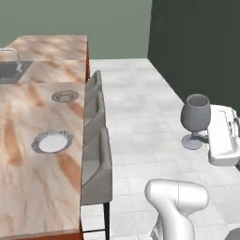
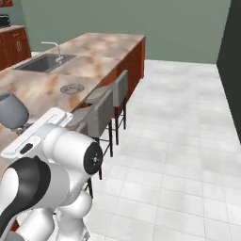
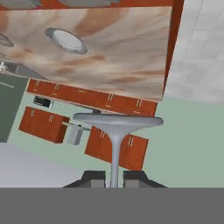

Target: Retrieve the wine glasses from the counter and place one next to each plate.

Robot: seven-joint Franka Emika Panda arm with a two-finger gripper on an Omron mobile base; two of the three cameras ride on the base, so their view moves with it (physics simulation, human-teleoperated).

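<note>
The gripper [image 3: 114, 178] is closed on the thin stem of a wine glass [image 1: 195, 119], its two dark fingertips [image 3: 93, 178] pressed to either side of the stem at the bottom centre of the hand view, the round foot spreading just above them. In the left base view the grey-blue glass stands upright at right of frame, held out over the pale tiled floor [image 1: 140, 117], well apart from the tabletop [image 1: 28, 187] at left. Open floor runs between the glass and a row of grey stools [image 1: 96, 159] tucked along the tabletop's right edge. On the marbled stone, the white plate [image 1: 52, 142] lies at centre left, near that edge; the greyish-tan plate [image 1: 64, 96] sits farther up the frame. Beyond it, in the upper left, a sink [image 1: 9, 70] with a curved tap is set into the top. A dark wall fills the upper right.
</note>
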